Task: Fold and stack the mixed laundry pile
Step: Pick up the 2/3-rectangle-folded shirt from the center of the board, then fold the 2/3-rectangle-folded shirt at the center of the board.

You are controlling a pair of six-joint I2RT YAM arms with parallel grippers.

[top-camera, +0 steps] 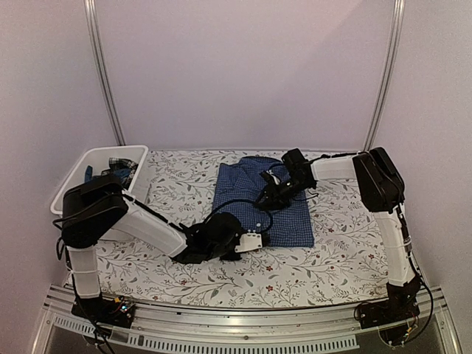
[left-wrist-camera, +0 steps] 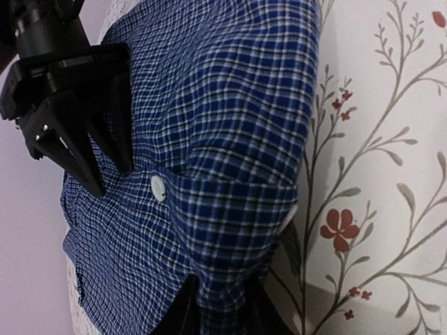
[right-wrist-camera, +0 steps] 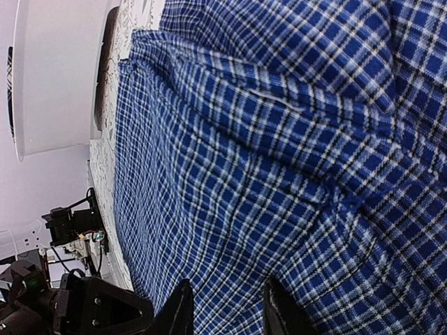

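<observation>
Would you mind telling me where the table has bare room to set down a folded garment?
Bare tablecloth lies between the white tub and the checked shirt, along the near edge before the shirt, and to its right. Crowded: over the shirt, where the left gripper and right gripper meet.

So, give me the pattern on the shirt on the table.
The shirt is small blue-and-white check; right wrist view shows it best.

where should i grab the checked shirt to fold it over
Take the shirt by its left edge, coming in low from the left across the bare tablecloth. The shirt lies rumpled and partly folded, but that edge is free and could be pinched up into a fold.
</observation>
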